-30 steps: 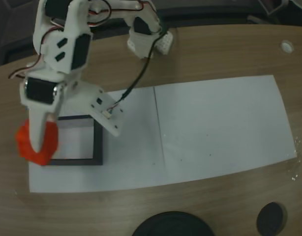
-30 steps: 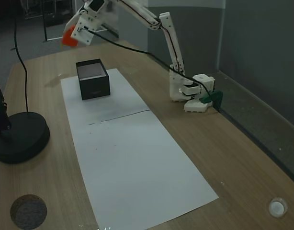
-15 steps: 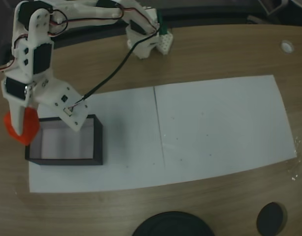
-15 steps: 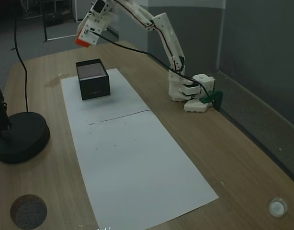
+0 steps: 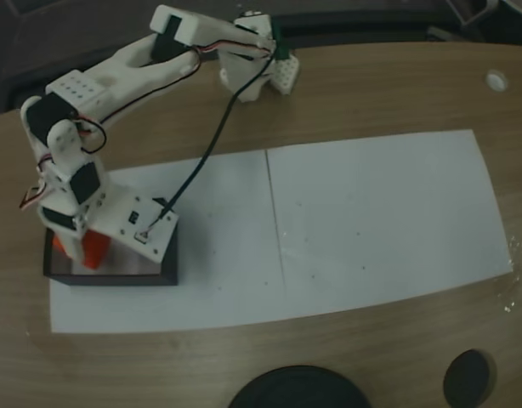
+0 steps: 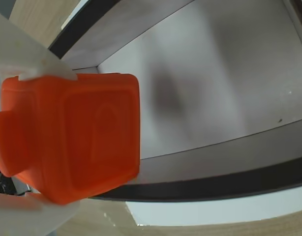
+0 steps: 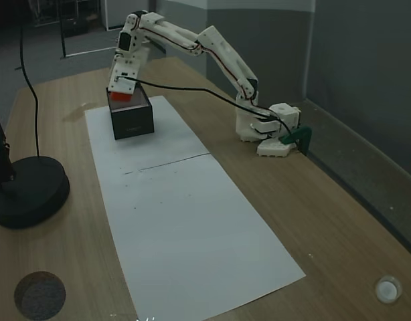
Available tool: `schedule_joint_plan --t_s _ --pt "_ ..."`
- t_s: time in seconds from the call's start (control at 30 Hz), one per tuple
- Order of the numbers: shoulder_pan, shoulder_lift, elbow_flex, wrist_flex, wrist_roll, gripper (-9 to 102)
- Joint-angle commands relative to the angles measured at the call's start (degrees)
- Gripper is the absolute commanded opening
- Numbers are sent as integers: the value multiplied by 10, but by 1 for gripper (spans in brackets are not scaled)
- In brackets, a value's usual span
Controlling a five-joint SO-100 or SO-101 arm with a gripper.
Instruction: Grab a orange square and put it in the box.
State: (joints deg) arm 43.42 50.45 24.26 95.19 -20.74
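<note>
The orange square (image 6: 99, 130) fills the left of the wrist view, a raised mark on its face, clamped between white fingers (image 6: 35, 66) above and below it. My gripper (image 6: 57, 140) is shut on it. Behind it lies the white floor of the box (image 6: 215, 83), ringed by thin black walls. In both fixed views the gripper (image 5: 81, 246) (image 7: 120, 93) reaches down into the left end of the box (image 5: 116, 277) (image 7: 133, 122). The orange square (image 5: 94, 247) (image 7: 119, 97) shows just inside the rim. Whether it touches the floor is not visible.
The box stands on a long white paper sheet (image 5: 371, 212) on the wooden table. A black lamp base (image 7: 28, 190) and a dark disc (image 7: 39, 294) sit near the table edge. The arm's base (image 7: 269, 130) is clamped at the far side, with a black cable running to the wrist.
The arm swung in from beyond the box's outer end and came down. The held orange square went from hanging outside the box to just inside its rim.
</note>
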Motion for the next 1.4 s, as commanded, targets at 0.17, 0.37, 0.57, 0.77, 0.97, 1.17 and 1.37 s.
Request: schedule_joint_plan --t_s 0.17,0.37,0.57,0.77,0.97,1.17,1.37 --pt "4 -9 -35 0 12 7" --pt "5 -12 -40 0 54 19" --pt "2 4 -41 2 69 34" --pt "0 50 -40 3 60 34" --pt "-7 148 -40 33 63 19" --pt "-25 260 -33 36 64 1" --pt "-60 308 -32 38 110 0"
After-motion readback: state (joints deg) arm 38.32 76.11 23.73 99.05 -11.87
